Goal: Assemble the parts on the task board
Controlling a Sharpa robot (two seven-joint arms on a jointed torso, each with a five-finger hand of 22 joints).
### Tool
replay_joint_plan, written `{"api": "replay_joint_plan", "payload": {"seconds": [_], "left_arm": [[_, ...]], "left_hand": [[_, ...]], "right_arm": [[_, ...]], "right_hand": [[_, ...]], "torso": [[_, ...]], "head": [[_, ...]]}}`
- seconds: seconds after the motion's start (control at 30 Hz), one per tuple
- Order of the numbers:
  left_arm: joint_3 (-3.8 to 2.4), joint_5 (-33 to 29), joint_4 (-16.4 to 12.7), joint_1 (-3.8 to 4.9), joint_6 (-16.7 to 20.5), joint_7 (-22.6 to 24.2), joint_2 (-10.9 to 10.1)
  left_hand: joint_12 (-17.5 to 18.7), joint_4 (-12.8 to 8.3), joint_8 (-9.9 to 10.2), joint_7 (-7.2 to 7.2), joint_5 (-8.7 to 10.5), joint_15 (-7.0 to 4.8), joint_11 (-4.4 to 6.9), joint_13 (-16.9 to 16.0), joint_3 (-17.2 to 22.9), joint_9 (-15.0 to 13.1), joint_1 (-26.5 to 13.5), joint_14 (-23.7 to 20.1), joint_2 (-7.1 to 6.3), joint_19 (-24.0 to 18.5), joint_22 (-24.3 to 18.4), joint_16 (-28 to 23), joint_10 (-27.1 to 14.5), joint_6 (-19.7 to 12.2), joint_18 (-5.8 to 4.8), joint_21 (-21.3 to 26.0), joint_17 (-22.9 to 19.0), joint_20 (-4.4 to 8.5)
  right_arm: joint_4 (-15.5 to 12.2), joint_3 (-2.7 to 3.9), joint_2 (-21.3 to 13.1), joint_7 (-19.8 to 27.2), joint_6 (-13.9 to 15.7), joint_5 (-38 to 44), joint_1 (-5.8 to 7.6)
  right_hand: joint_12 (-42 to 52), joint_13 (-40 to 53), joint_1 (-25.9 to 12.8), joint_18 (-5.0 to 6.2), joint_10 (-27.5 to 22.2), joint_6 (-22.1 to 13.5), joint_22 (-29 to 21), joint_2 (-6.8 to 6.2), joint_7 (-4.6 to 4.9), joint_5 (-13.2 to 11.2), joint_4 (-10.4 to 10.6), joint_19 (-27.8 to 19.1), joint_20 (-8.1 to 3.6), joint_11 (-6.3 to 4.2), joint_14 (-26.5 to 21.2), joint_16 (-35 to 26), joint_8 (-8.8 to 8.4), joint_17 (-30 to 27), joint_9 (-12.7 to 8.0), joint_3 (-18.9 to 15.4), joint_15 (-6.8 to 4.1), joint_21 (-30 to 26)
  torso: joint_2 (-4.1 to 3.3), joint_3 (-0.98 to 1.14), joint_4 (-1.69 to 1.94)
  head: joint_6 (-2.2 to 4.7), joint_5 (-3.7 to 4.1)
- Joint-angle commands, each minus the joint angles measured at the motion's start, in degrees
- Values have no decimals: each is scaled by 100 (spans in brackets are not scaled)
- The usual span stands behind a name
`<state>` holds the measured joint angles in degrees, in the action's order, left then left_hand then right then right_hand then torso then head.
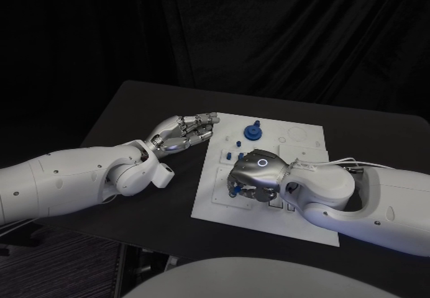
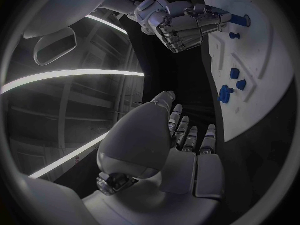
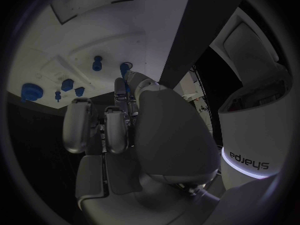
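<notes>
The white task board [image 1: 296, 217] lies in the middle of the black table. My right hand [image 1: 255, 179] is curled down over the board's near-left part, its fingertips closed on a small blue part [image 2: 240, 20] that sits against the board; the same part [image 3: 125, 69] shows blue beside the fingers. A round blue part [image 1: 253, 131] stands at the board's far side, and small blue pieces [image 1: 231, 153] lie between it and my right hand. My left hand [image 1: 186, 133] lies with straight, spread fingers at the board's far-left edge, holding nothing. Its fingers [image 2: 190, 137] point toward the board [image 2: 262, 60].
More blue pieces [image 2: 226, 93] sit on the board between the two hands. Round and square recesses [image 1: 296, 133] mark the board's far-right area. Thin white cables [image 1: 354, 162] run along my right forearm. Bare black table [image 1: 134, 112] surrounds the board.
</notes>
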<state>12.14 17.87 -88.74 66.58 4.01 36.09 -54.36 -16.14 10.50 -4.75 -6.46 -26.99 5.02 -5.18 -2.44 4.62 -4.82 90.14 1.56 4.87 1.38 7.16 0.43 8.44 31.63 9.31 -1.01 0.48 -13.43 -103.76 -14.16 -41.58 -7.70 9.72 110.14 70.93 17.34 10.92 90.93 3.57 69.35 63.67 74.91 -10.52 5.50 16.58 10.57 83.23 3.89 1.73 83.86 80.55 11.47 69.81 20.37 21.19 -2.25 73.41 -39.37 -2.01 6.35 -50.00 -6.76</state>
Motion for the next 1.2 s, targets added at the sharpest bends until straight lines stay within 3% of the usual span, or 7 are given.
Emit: {"api": "replay_joint_plan", "payload": {"seconds": [0.03, 0.23, 0.53, 0.83, 1.2], "left_arm": [[-5, 2, -2, -12, -79, 21, 22], [-5, 2, 2, -22, -99, -5, 40], [-5, 2, 4, -45, -103, -30, 32], [-5, 2, 4, -54, -101, -42, 33], [-5, 2, 14, -59, -102, -78, 40]], "left_hand": [[-27, -12, -29, -18, -40, 38, -39, -7, 16, -2, 6, 15, 71, 0, 3, 29, 7, -12, 110, -7, 6, -40], [-35, -13, -35, -24, -42, 46, -47, -8, 20, -5, 2, 19, 75, 2, 5, 31, 11, -1, 110, -7, 7, -44], [-41, -14, -39, -29, -41, 51, -53, -8, 22, -6, 0, 24, 77, 3, 6, 33, 14, 5, 110, -8, 9, -47], [-41, -14, -39, -29, -41, 51, -53, -8, 22, -6, 0, 24, 77, 3, 6, 33, 14, 5, 110, -8, 9, -47], [-40, -16, -44, -33, -40, 57, -58, -8, 25, -9, -4, 29, 77, 5, 5, 35, 13, 11, 110, -8, 10, -50]], "right_arm": [[34, 3, 22, -8, -110, 142, -26], [88, 3, 49, 35, -93, 88, -54], [118, 3, 72, 84, -48, 10, -93], [94, 3, 78, 97, -48, 0, -110], [70, 3, 69, 82, -84, -2, -113]], "right_hand": [[4, 5, -60, 9, 50, 75, 1026, 56, 23, -10, -3, -44, -1, -6, 157, -31, 16, 2, 13, 4, -10, -18], [4, 12, -76, 9, 60, 78, 1026, 59, 20, -23, -1, -46, -2, -9, 152, -39, 9, -12, 14, 2, -12, -20], [5, 17, -84, 11, 68, 82, 1023, 64, 17, -39, -2, -50, -3, -13, 147, -47, 4, -25, 15, 2, -14, -29], [3, 22, -90, 11, 72, 87, 1023, 68, 14, -56, -3, -51, -4, -15, 145, -47, 1, -24, 16, 2, -16, -30], [1, 25, -91, 11, 73, 97, 1023, 69, 12, -64, -7, -52, -6, -17, 143, -51, 2, -30, 19, 2, -17, -32]], "torso": [[7, -7, -2], [7, 2, 6], [13, -9, -3], [3, 1, 13], [4, -5, -6]], "head": [[0, 15], [0, 5], [0, -26], [0, -8], [0, -28]]}}
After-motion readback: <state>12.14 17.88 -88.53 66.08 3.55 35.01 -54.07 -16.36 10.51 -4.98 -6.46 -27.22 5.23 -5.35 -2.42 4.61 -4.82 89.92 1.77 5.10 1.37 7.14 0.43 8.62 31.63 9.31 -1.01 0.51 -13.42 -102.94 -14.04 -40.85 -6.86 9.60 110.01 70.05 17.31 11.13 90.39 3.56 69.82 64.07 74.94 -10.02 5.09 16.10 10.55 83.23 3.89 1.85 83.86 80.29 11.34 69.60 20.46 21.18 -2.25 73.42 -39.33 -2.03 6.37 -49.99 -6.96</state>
